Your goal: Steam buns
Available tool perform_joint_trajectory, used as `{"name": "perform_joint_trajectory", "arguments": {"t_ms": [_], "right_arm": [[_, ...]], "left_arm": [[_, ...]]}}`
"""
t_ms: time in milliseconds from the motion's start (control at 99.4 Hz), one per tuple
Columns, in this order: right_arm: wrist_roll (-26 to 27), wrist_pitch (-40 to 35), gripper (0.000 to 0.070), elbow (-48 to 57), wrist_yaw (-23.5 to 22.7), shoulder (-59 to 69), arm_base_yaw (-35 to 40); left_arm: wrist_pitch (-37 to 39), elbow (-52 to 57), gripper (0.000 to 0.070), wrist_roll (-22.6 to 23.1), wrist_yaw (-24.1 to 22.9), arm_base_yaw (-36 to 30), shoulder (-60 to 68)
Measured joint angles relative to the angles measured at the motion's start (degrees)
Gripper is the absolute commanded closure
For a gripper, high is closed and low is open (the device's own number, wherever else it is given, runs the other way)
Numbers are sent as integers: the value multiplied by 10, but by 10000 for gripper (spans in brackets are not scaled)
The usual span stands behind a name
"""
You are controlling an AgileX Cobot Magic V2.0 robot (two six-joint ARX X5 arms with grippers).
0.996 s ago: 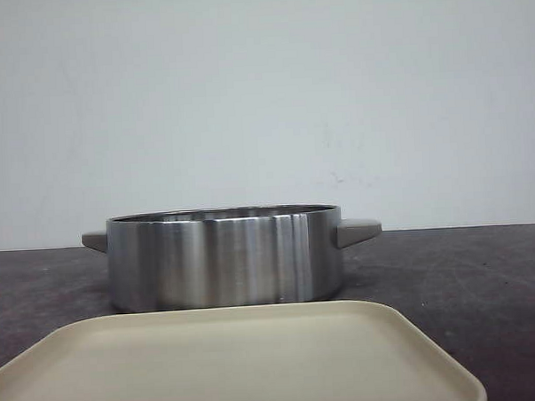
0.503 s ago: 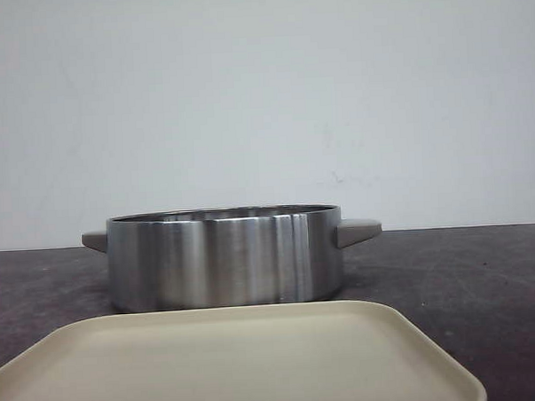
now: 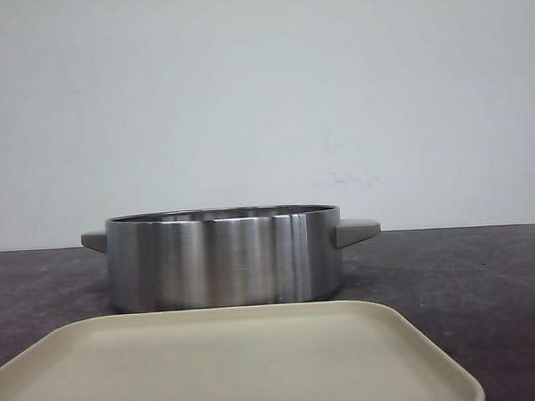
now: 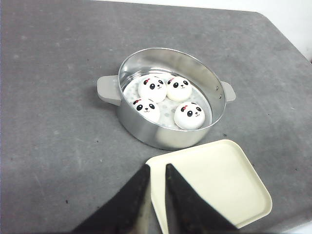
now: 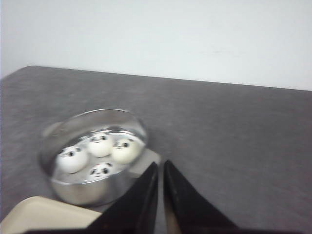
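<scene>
Several glossy white buns with black panda faces (image 4: 152, 88) sit inside a round steel steamer pot (image 4: 146, 131) with two grey handles. In the right wrist view the buns (image 5: 100, 144) show in the same pot (image 5: 83, 192). In the front view only the pot's wall (image 3: 226, 260) shows; the buns are hidden behind it. My left gripper (image 4: 157, 166) is shut and empty, held above the corner of a cream tray (image 4: 219, 180). My right gripper (image 5: 160, 163) is shut and empty, held high beside the pot.
The empty cream tray (image 3: 230, 362) lies in front of the pot, close to it, on the dark grey table (image 4: 53, 107). A pale wall stands behind the table.
</scene>
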Motion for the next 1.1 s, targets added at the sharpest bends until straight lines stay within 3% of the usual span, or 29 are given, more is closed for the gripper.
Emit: {"name": "perform_joint_trajectory", "arguments": {"t_ms": [50,91,251,543,694,784,885,996,1096], "right_arm": [[0,0,509,0,-12,0,-16],[0,0,477,0,-22,0,-26],[0,3,477,0,-78,-2,-52],[0,4,477,0,-65,-7,-106],[-3,4,478,-4,-97,-8,-184],[-29,25,479,-17,-154,-8,-279],[-87,83,522,-44,-258,-14,-407],[-158,193,700,-104,-373,-42,-549],[-197,336,699,-187,-459,-78,-657]], "left_arm": [[0,0,700,0,0,0,0],[0,0,700,0,0,0,0],[0,0,700,0,0,0,0],[0,0,700,0,0,0,0],[0,0,700,0,0,0,0],[0,0,700,0,0,0,0],[0,0,700,0,0,0,0],[0,0,700,0,0,0,0],[0,0,700,0,0,0,0]]}}
